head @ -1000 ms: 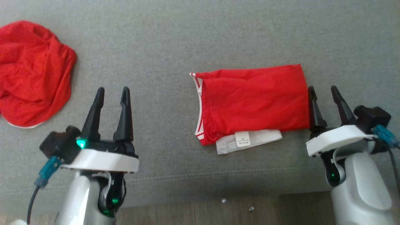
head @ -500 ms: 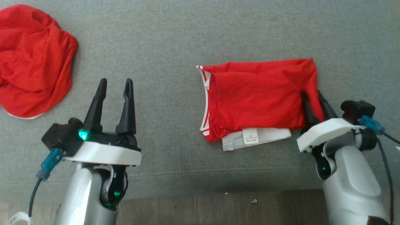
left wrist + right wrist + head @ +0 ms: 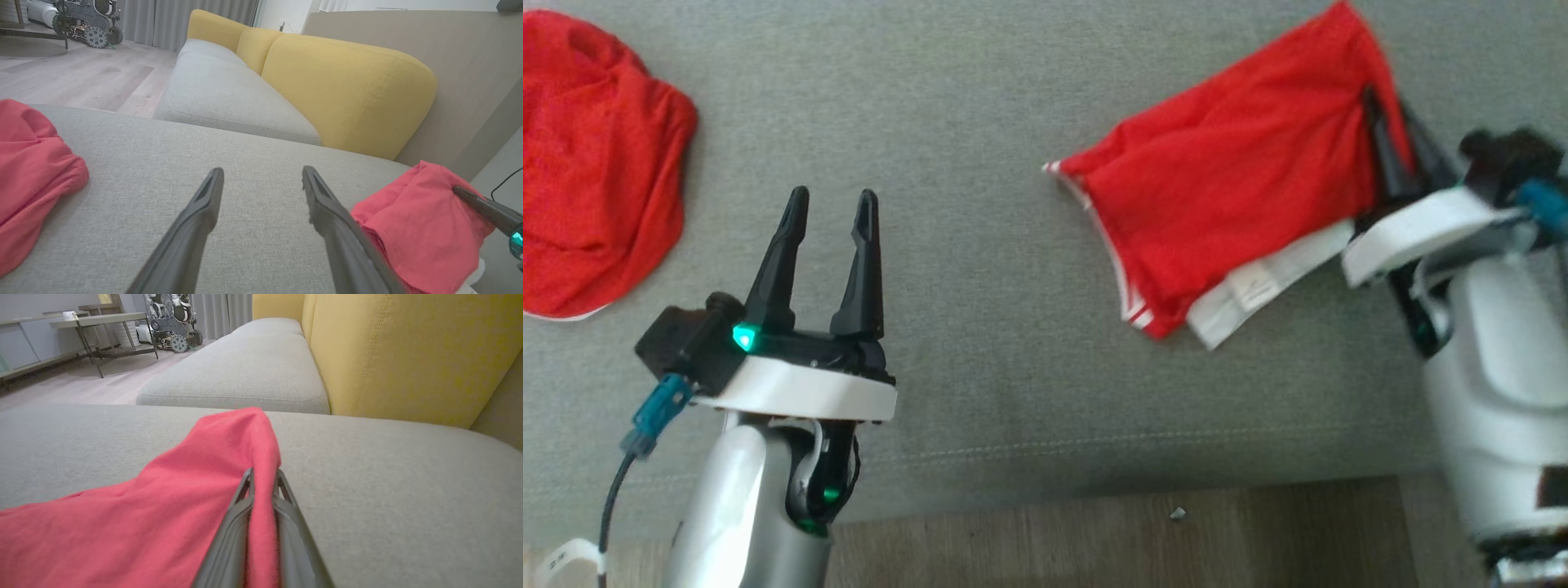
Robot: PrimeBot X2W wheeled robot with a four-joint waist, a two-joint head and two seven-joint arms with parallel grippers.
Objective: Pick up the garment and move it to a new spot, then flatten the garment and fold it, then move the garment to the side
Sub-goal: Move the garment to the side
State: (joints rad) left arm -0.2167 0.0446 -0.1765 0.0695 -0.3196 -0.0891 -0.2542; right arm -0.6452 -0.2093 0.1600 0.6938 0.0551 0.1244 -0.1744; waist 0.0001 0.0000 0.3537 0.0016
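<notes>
Two red items on grey cushion (image 3: 980,122). At R, the folded garment (image 3: 1233,196) lies w/ long axis diagonal: white-trimmed end pts lower-L, opposite end up-R, peaked up. White label strip along near edge. R gripper (image 3: 1387,114) fingers nearly together, pinching that up-R edge. L gripper (image 3: 832,200) fingers spread wide, over cushion. A crumpled red cloth (image 3: 596,163) sits far L, well apart.
</notes>
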